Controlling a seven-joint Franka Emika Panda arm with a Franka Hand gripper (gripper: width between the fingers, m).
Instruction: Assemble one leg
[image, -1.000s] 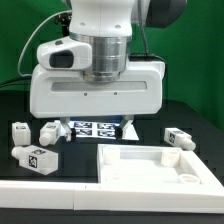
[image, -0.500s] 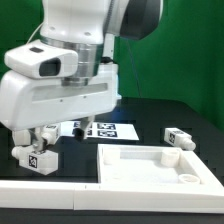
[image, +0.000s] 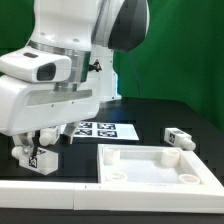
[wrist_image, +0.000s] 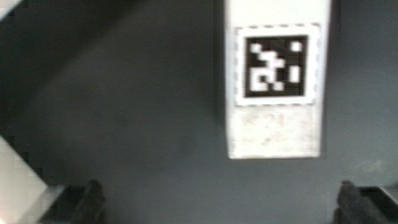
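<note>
The claw (wrist_image: 228, 205) is wide open with nothing in it. In the wrist view its two dark fingertips (wrist_image: 80, 203) stand well apart and only bare black worktop (image: 150, 122) shows between them. The leg (wrist_image: 279, 85) lies flat on that worktop with its tag face up. It is ahead of the fingertips and nearer one fingertip than the other.

In the exterior view the arm hangs low over the cluster of legs (image: 38, 159) on that view's left, and its bulk hides one of them. I can't tell for sure which one the wrist view shows. A lone leg (image: 180, 138) sits well apart on the exterior view's right, beyond the tray (image: 150, 149).

To my eye the off-centre line-up is the main risk. If the claw drops and closes as it stands, the nearer finger would meet the leg first. That could shove or swivel the leg across the smooth worktop rather than pinch it squarely.

The crowding is the other worry. The legs lie close together, so a finger coming down could land on a neighbour or knock it aside.

A grip near one end could also let the post tip or slip when it is lifted.
</note>
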